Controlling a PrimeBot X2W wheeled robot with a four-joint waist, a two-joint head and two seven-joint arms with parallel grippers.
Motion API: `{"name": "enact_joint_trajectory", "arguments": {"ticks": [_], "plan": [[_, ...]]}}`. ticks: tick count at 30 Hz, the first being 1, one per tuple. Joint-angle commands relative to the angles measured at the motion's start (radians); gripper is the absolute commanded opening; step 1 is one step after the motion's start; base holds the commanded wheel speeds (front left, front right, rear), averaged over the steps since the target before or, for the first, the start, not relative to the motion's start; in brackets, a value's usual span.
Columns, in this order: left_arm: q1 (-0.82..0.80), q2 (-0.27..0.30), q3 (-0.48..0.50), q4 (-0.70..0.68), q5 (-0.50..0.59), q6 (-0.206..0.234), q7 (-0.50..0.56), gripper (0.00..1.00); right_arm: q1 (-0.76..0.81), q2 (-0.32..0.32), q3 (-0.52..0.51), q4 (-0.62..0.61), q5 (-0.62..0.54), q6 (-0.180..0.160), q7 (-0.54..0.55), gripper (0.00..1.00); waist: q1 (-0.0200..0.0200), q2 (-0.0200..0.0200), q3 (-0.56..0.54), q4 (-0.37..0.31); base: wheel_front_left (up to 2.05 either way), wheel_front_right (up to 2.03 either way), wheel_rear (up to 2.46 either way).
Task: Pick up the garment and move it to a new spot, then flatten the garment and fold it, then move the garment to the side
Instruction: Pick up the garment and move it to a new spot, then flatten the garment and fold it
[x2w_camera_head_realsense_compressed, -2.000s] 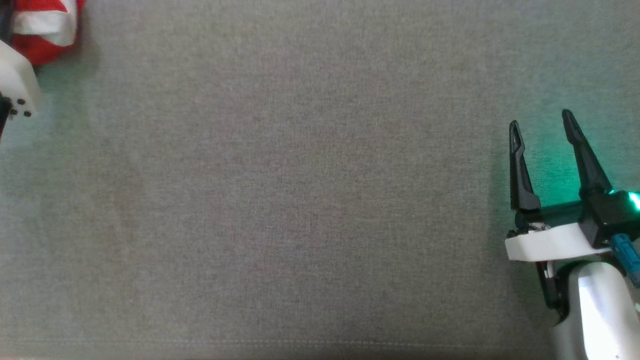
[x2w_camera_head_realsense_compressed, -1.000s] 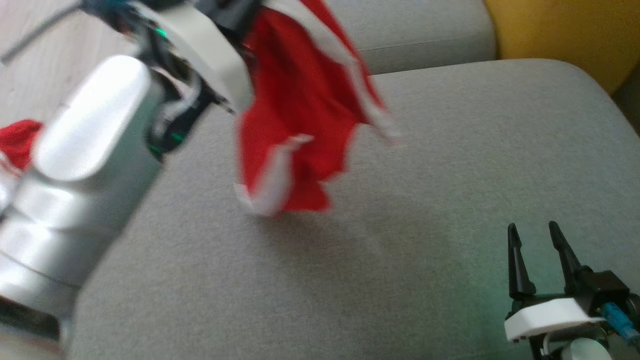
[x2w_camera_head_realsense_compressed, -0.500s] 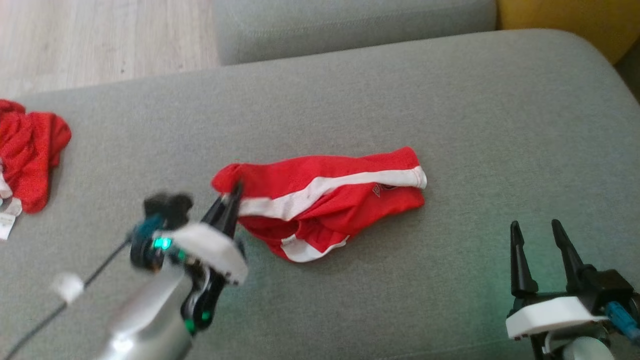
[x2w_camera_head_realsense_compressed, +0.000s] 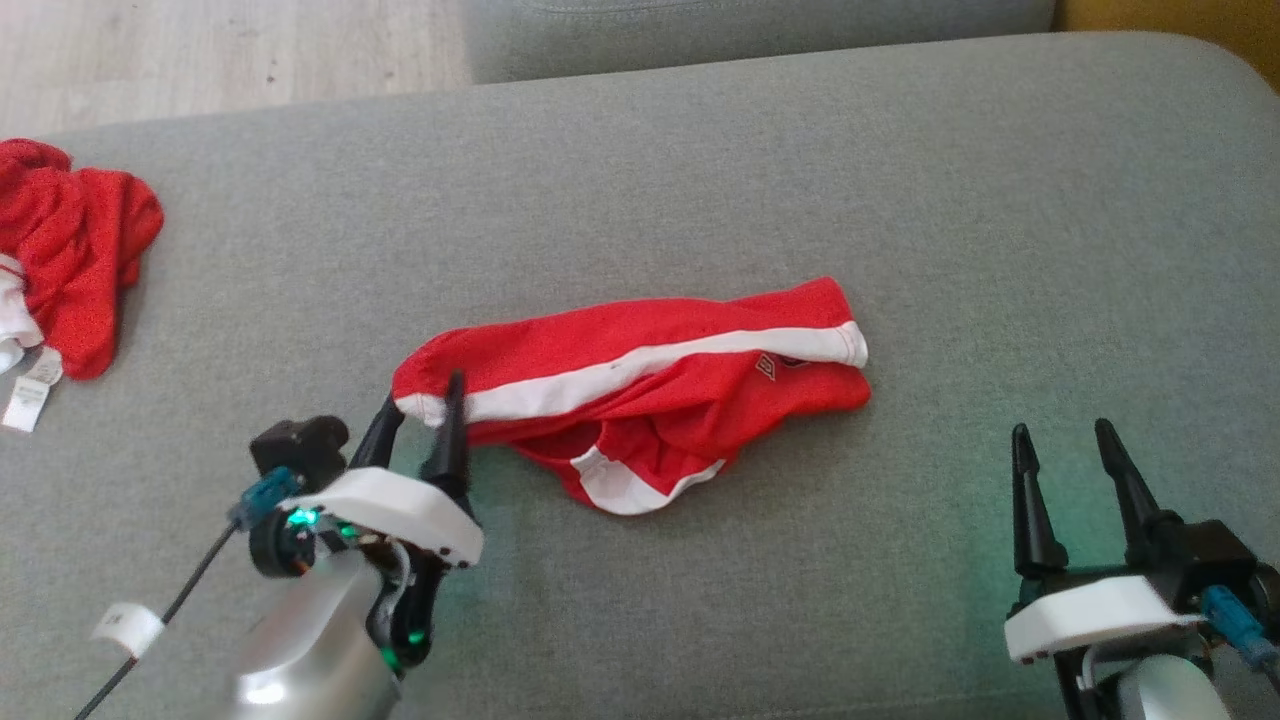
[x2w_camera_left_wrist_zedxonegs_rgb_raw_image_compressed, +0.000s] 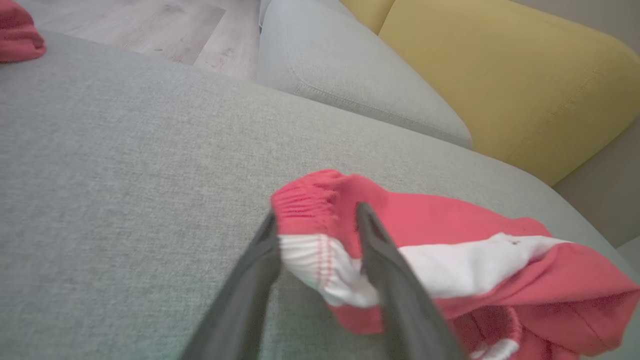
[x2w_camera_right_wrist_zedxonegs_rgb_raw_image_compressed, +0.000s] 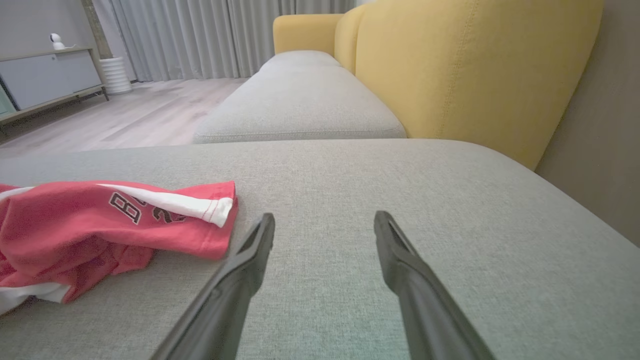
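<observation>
Near the middle of the grey woven sofa cushion (x2w_camera_head_realsense_compressed: 700, 180): the crumpled red jersey garment with a white side stripe (x2w_camera_head_realsense_compressed: 650, 370), lying lengthwise across the head view, resting on the fabric

At its left end, the left gripper with two long dark fingers (x2w_camera_head_realsense_compressed: 424, 390): fingers apart, straddling the gathered waistband corner; looks loose rather than pinched

Closer in the left wrist view: same left gripper (x2w_camera_left_wrist_zedxonegs_rgb_raw_image_compressed: 316, 212), white ribbed band of the garment (x2w_camera_left_wrist_zedxonegs_rgb_raw_image_compressed: 450, 225) between the spread fingers, one finger lying over the cloth

At the lower right of the head view, the right gripper (x2w_camera_head_realsense_compressed: 1061, 428): fingers wide apart, holding nothing, well apart from the garment

From the right wrist view: right gripper (x2w_camera_right_wrist_zedxonegs_rgb_raw_image_compressed: 325, 216) low over bare cushion, the garment's hemmed end (x2w_camera_right_wrist_zedxonegs_rgb_raw_image_compressed: 60, 215) just beside its left finger, with black printed numerals too blurred to read from the head

At the cushion's far left edge, a second bunched red cloth with white tags (x2w_camera_head_realsense_compressed: 70, 250)

Behind the seat, a mustard-yellow padded backrest (x2w_camera_right_wrist_zedxonegs_rgb_raw_image_compressed: 475, 75); beyond, pale wooden floor (x2w_camera_head_realsense_compressed: 200, 50) and grey curtains (x2w_camera_right_wrist_zedxonegs_rgb_raw_image_compressed: 200, 35)
</observation>
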Motion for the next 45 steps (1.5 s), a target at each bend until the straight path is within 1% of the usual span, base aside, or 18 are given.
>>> {"name": "enact_joint_trajectory", "arguments": {"ticks": [1, 5, 12, 17, 18, 23, 24, 32, 37, 45], "plan": [[-0.048, 0.004, 0.05, -0.021, 0.02, -0.005, -0.012, 1.0, -0.032, -0.007, 0.027, -0.024, -0.005, 0.008, -0.014, 1.0, -0.0001, 0.0, -0.008, 0.007, 0.0, 0.0, 0.0], [-0.017, -0.013, 0.094, -0.041, 0.07, -0.015, -0.012, 1.0, -0.031, -0.007, 0.032, -0.018, -0.007, 0.008, -0.014, 1.0, -0.0001, 0.0, -0.036, 0.023, 0.0, 0.0, 0.0], [0.086, -0.015, 0.15, -0.092, 0.156, -0.014, -0.012, 1.0, -0.014, -0.007, 0.025, -0.006, -0.007, 0.008, -0.014, 1.0, -0.0001, 0.0, -0.114, 0.058, 0.0, 0.0, 0.0], [0.172, -0.012, 0.202, -0.166, 0.195, 0.004, -0.012, 1.0, 0.005, -0.007, 0.021, -0.009, 0.0, 0.008, -0.014, 1.0, -0.0001, 0.0, -0.152, 0.075, 0.0, 0.0, 0.0], [0.209, -0.009, 0.222, -0.208, 0.22, 0.016, -0.012, 1.0, 0.015, -0.007, 0.017, -0.009, 0.002, 0.008, -0.014, 1.0, -0.0001, 0.0, -0.166, 0.082, 0.0, 0.0, 0.0], [0.321, -0.003, 0.284, -0.328, 0.293, 0.052, -0.012, 1.0, 0.037, -0.007, 0.013, -0.012, 0.007, 0.008, -0.014, 1.0, -0.0001, 0.0, -0.19, 0.093, 0.0, 0.0, 0.0], [0.321, -0.003, 0.284, -0.328, 0.293, 0.052, -0.012, 1.0, 0.037, -0.007, 0.013, -0.012, 0.007, 0.008, -0.014, 1.0, -0.0001, 0.0, -0.19, 0.093, 0.0, 0.0, 0.0], [0.472, -0.01, 0.347, -0.46, 0.38, 0.086, -0.012, 1.0, 0.072, -0.007, 0.017, -0.023, 0.023, 0.008, -0.014, 1.0, -0.0001, 0.0, -0.214, 0.103, 0.0, 0.0, 0.0], [0.528, -0.024, 0.365, -0.504, 0.406, 0.096, -0.012, 1.0, 0.079, -0.007, 0.029, -0.019, 0.032, 0.008, -0.014, 1.0, -0.0001, 0.0, -0.221, 0.102, 0.0, 0.0, 0.0], [0.543, -0.036, 0.377, -0.507, 0.424, 0.091, -0.012, 1.0, 0.076, -0.007, 0.038, -0.008, 0.034, 0.008, -0.014, 1.0, -0.0001, 0.0, -0.22, 0.102, 0.0, 0.0, 0.0]]}}
